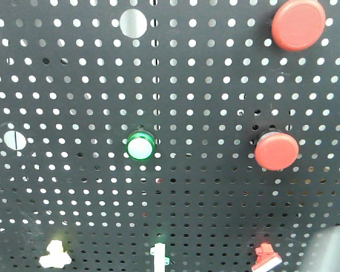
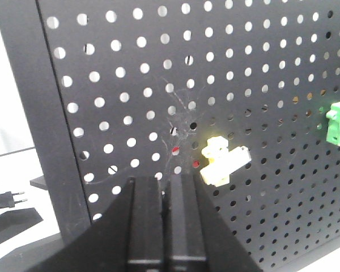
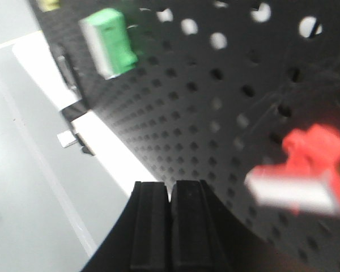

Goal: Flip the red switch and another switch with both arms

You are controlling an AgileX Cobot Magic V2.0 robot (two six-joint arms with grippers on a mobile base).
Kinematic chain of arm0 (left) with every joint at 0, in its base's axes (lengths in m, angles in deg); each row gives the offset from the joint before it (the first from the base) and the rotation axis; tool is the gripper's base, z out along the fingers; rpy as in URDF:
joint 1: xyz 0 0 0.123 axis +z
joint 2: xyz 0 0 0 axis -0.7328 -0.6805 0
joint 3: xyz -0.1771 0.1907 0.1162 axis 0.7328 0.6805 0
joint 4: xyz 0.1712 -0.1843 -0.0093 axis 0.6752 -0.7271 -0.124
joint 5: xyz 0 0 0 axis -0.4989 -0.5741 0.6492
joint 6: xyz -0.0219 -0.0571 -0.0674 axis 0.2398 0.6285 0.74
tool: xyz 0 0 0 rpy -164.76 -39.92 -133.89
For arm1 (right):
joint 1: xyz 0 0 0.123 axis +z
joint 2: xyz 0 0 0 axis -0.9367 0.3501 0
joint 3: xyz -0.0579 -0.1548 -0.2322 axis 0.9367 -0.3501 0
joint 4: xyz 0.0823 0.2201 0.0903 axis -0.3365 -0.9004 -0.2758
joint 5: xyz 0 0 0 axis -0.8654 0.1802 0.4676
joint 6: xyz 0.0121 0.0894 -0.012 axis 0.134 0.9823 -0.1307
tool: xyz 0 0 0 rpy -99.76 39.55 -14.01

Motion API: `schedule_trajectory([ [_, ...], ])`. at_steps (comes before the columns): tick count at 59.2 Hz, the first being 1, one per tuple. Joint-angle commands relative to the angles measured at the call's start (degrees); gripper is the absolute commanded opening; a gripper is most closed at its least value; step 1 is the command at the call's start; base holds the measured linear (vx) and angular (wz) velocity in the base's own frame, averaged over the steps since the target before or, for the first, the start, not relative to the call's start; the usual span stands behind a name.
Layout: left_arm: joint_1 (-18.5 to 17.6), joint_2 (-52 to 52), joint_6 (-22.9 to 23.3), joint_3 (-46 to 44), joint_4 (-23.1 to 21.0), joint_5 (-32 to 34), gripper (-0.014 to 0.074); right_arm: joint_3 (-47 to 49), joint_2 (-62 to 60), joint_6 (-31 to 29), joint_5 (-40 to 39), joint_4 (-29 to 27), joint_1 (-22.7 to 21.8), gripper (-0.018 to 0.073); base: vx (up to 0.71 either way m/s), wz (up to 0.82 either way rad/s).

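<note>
left gripper (image 2: 165,181): jaws pressed together, no gap seen, nothing held between them; framed at 6 o'clock of the left wrist view, tips pointed toward 12.
right gripper (image 3: 171,185): jaws pressed together, nothing clamped; framed at 6 o'clock, tips pointed toward 12.
arm (image 1: 332,249): blurred pale grey shape, seen at 5 o'clock of the front view.

Left end effector (image 2: 165,182) is sitting just short of the yellow switch (image 2: 224,161), with open air between them. Right end effector (image 3: 171,186) is facing bare pegboard (image 3: 215,141), and the red switch (image 3: 306,170) is protruding to the right in its wrist view. Green switch (image 1: 158,253) is sticking out between the two switches. Mushroom button (image 1: 276,149) is jutting out well above the red switch.
</note>
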Motion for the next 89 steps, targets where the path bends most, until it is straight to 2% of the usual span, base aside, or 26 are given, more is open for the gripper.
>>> schedule_trajectory([
  [1, -0.4, -0.3, 0.7, -1.6, -0.6, 4.0, 0.0003, 1.8, -5.4, 6.7, -0.1, 5.6, -0.3, -0.0006, 0.0, 0.0],
  [14, -0.4, -0.3, 2.1, -1.6, -1.5, 3.4, 0.0003, 1.8, -17.9, 22.9, 0.0, 24.5, -0.3, -0.0006, 0.0, 0.0],
  [22, -0.4, -0.3, 1.9, -1.6, -1.4, 2.2, 0.0003, 1.8, -25.6, 38.5, 0.1, 41.7, -0.3, -0.0006, 0.0, 0.0],
  [31, -0.4, -0.2, 1.6, -1.6, -1.3, -3.1, 0.0003, 1.8, -34.2, 56.0, 3.6, 61.3, -0.3, -0.0006, 0.0, 0.0],
  [36, -0.4, -0.2, 1.6, -1.6, -0.8, -6.9, 0.0003, 1.8, -38.1, 61.4, 6.4, 67.9, -0.3, -0.0006, 0.0, 0.0],
  [40, -0.4, -0.2, 1.6, -1.6, 0.9, -9.9, 0.0003, 1.8, -40.6, 63.2, 7.6, 71.8, -0.3, -0.0006, 0.0, 0.0],
  [46, -0.4, -0.2, 1.9, -1.6, 1.5, -9.8, 0.0003, 1.8, -42.9, 63.7, 7.6, 74.6, -0.3, -0.0006, 0.0, 0.0],
  [89, -0.4, -0.3, 2.1, -1.6, 1.5, -9.6, 0.0003, 1.8, -43.3, 63.7, 8.0, 74.6, -0.3, -0.0006, 0.0, 0.0],
])
